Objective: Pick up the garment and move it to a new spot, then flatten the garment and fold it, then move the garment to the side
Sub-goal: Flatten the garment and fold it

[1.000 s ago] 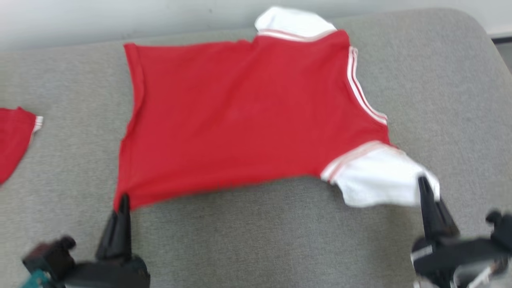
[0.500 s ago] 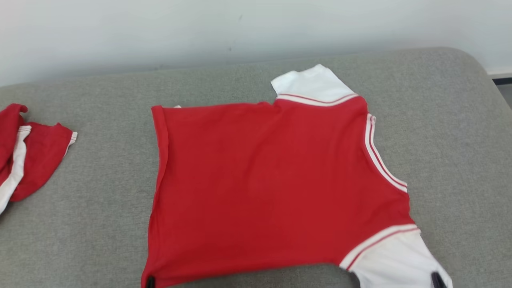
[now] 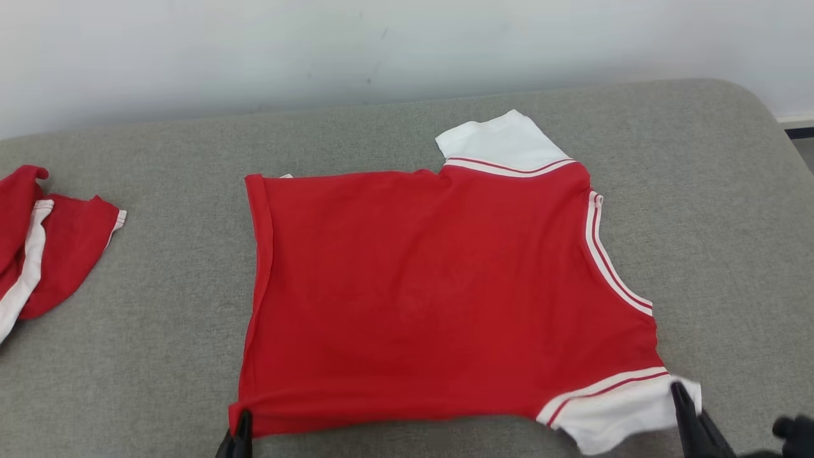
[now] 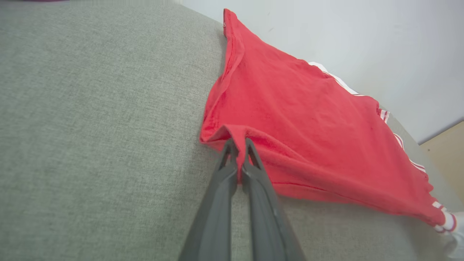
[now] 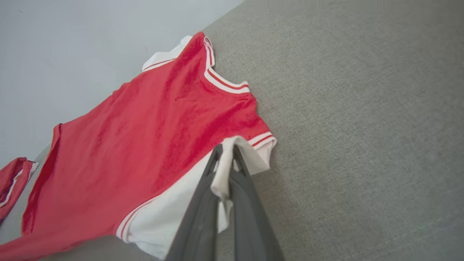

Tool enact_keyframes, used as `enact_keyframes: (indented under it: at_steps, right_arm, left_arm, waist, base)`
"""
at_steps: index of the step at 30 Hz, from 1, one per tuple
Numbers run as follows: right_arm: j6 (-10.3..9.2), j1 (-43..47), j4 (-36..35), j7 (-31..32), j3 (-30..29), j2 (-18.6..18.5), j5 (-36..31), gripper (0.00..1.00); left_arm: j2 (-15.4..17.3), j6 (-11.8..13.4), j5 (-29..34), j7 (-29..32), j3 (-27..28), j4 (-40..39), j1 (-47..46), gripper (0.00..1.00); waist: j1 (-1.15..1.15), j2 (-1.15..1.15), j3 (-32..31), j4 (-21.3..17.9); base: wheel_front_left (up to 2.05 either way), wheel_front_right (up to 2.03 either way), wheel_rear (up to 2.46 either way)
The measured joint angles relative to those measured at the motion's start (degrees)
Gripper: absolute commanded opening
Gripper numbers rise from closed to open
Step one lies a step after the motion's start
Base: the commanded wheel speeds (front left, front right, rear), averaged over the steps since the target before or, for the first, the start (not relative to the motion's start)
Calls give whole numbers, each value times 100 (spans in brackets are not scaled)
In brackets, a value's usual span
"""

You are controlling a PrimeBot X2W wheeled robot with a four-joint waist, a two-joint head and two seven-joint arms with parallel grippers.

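A red shirt (image 3: 432, 292) with white sleeves and striped trim lies spread mostly flat on the grey cushion (image 3: 159, 356), collar side to the right. My left gripper (image 3: 241, 427) is shut on the shirt's near left hem corner (image 4: 232, 136); the left wrist view shows the red cloth pinched between the fingers (image 4: 237, 143). My right gripper (image 3: 679, 394) is shut on the near white sleeve (image 3: 623, 413). In the right wrist view the white cloth (image 5: 226, 159) hangs folded between the fingers (image 5: 225, 150). The far white sleeve (image 3: 499, 143) lies flat toward the wall.
A second red and white garment (image 3: 38, 242) lies bunched at the cushion's left edge. A pale wall (image 3: 381, 44) runs behind the cushion. The cushion's rounded right corner (image 3: 757, 108) drops off to a floor strip. Bare grey fabric surrounds the shirt.
The head camera tilted up, so the whole picture shifted down. Both grippers stayed shut on the shirt's corners, and the shirt's near edge and near sleeve are now lifted and starting to fold over toward the far side.
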Motion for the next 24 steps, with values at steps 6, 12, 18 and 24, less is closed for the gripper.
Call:
enact_keyframes:
  at_steps: [6,12,18,24]
  right_arm:
    - [0,-947,293,252,130,-289,-80,0]
    - [0,-1864,736,475,242,-471,-86,0]
    - [0,-2874,1633,545,310,-573,-182,0]
    - [0,-3555,2582,244,389,-602,-175,76]
  left_arm:
    - [108,-158,204,48,-185,115,-471,0]
    - [157,-258,285,99,-296,298,-946,0]
    - [181,-397,312,149,-402,635,-1526,0]
    - [216,-500,312,151,-477,1071,-1970,0]
  waist:
    - [1,0,115,76]
    - [1,0,221,180]
    - [1,0,330,319]
    - [1,1,404,414]
  base:
    - [0,0,0]
    - [0,0,0]
    - [0,0,0]
    - [0,0,0]
